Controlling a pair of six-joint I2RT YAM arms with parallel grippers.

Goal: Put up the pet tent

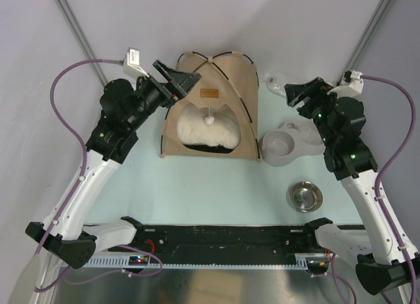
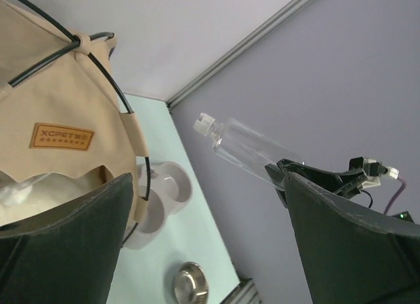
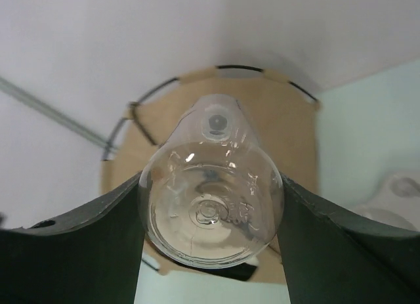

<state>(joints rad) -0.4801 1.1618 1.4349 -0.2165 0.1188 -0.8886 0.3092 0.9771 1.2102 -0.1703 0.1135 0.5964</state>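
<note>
Tan fabric pet tent [image 1: 210,107]: we list it upright at the far edge of the desk [image 1: 216,199], centre, opening facing the near edge. Left gripper [image 1: 178,77]: released, jaws wide and empty, just beside the tent's far-left edge; the tent lies to its right, so this arm is nearer. Right gripper [image 1: 298,94]: grasping a clear bottle [image 3: 210,212], apart from the tent's right side. We cannot see the tent's rear or how its far corners sit.
</note>
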